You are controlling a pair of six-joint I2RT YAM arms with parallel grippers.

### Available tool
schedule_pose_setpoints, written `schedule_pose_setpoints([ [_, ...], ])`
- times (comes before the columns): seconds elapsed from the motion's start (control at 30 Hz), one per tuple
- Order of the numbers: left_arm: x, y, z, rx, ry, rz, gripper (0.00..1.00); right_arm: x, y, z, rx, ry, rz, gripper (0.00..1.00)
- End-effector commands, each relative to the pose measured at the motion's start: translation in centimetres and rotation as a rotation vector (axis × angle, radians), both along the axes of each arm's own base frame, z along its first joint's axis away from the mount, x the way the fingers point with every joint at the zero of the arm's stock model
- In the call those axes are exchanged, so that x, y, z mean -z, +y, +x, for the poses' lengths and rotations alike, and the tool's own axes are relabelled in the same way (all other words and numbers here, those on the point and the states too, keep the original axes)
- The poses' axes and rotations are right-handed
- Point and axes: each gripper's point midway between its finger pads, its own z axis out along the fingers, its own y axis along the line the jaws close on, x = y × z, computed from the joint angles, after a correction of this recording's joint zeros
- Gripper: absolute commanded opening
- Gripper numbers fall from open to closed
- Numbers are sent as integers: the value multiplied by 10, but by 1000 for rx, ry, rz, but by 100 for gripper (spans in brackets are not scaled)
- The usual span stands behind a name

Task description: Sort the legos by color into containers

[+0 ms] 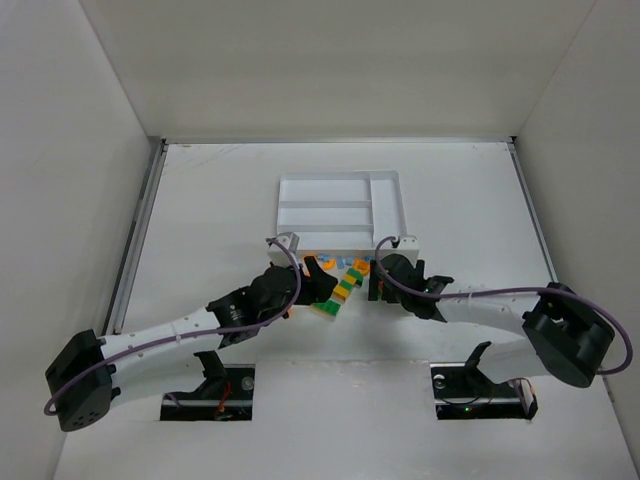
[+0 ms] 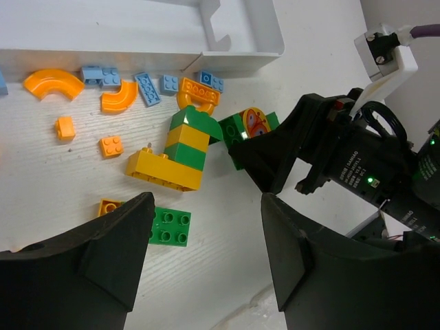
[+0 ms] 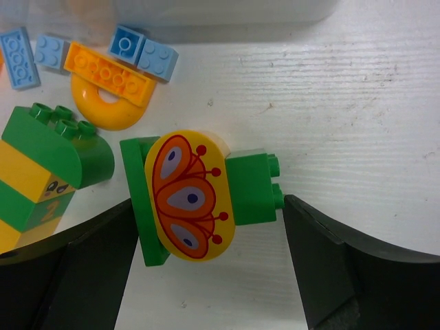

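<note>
The legos lie loose on the table just in front of the white tray (image 1: 338,178), the containers, whose slots look bare. My right gripper (image 3: 206,234) is open and low over a green piece with a yellow butterfly plate (image 3: 189,196); its fingers stand close on either side of that piece. My left gripper (image 2: 206,240) is open with nothing between its fingers. A green square plate (image 2: 170,227) lies by its left finger (image 2: 103,254). A green and yellow stack on a yellow brick (image 2: 180,148) lies between the two grippers.
Orange arches (image 2: 51,82), small orange bricks (image 2: 110,146) and light blue plates (image 2: 148,88) are strewn along the tray's near wall (image 2: 137,56). The right gripper's black body (image 2: 330,158) fills the right of the left wrist view. Walls close in the table.
</note>
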Motion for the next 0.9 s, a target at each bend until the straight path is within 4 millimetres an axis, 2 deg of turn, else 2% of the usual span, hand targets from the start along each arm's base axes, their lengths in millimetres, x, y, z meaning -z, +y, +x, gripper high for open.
schedule_pose_setpoints([
  [0.0, -10, -2, -1, 2, -8, -78, 61, -14, 11, 19, 5, -58, 17, 88],
  [0.13, -10, 1, -1, -6, 3, -86, 61, -13, 12, 22, 7, -60, 7, 88],
  [0.37, -16, -2, -2, 0, 2, -101, 63, -15, 9, 22, 17, -75, 4, 68],
  [0.47, -20, -5, -1, -6, 9, -121, 66, -31, 6, 21, 22, -125, 36, 65],
  [0.6, -33, -17, -3, 26, 29, -165, 70, -65, 9, 13, 2, -202, 158, 65],
  [0.77, -47, -36, -1, 53, 53, -239, 72, -108, 28, -3, -107, -252, 356, 65],
  [0.87, -57, -48, -2, 83, 51, -304, 75, -118, 41, -12, -182, -251, 426, 65],
])
